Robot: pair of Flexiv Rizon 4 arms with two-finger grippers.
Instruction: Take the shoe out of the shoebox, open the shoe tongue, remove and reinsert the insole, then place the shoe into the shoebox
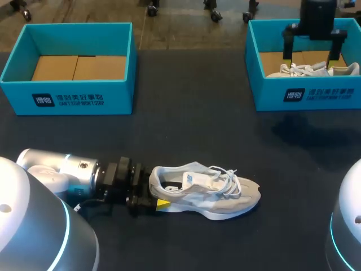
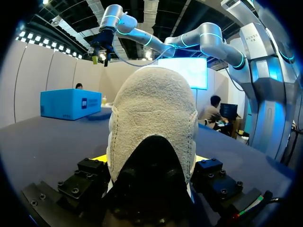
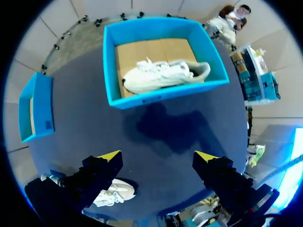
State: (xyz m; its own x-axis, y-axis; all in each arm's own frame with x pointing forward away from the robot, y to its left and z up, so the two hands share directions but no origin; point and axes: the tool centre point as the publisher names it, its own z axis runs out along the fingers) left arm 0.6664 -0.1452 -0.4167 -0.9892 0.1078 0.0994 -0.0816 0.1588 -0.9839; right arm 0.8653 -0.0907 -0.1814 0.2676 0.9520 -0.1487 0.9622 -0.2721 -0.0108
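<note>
A grey and white shoe (image 1: 206,192) lies on its sole on the dark table, toe toward the right. My left gripper (image 1: 155,195) is at its heel. In the left wrist view the heel (image 2: 151,118) fills the gap and both yellow tips press its sides, so my left gripper (image 2: 151,161) is shut on the shoe. My right gripper (image 1: 314,56) hangs open high above the table in front of the right shoebox (image 1: 304,84). From the right wrist its fingers (image 3: 111,156) stand wide apart and hold nothing; the shoe (image 3: 113,194) shows below them.
A second white shoe (image 3: 163,74) lies inside the right shoebox (image 3: 165,92). The left shoebox (image 1: 73,96) at the back left holds only its brown cardboard bottom. Dark table surface lies between the boxes and the shoe.
</note>
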